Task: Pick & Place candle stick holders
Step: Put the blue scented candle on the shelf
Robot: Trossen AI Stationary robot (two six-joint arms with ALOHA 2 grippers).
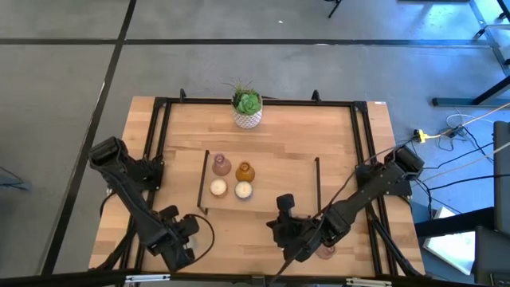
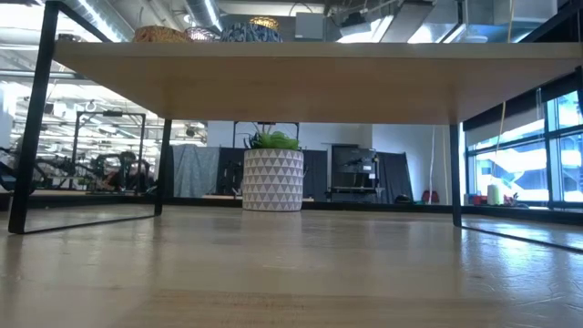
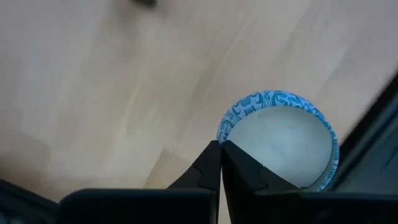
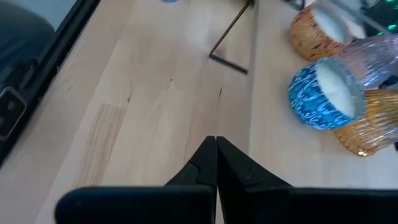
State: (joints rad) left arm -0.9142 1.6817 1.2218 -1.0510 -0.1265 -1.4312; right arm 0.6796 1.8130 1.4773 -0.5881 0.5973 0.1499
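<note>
Four candle stick holders (image 1: 232, 178) stand in a cluster on the left part of the low shelf (image 1: 279, 179). The left gripper (image 3: 221, 146), fingers closed on the rim of a blue-patterned holder, carries it at the near left. The right gripper (image 4: 216, 142), closed on nothing, hovers near centre.

four holders (image 1: 232, 178) clustered on raised shelf (image 1: 279, 187), plant pot (image 1: 247, 111) behind
</note>
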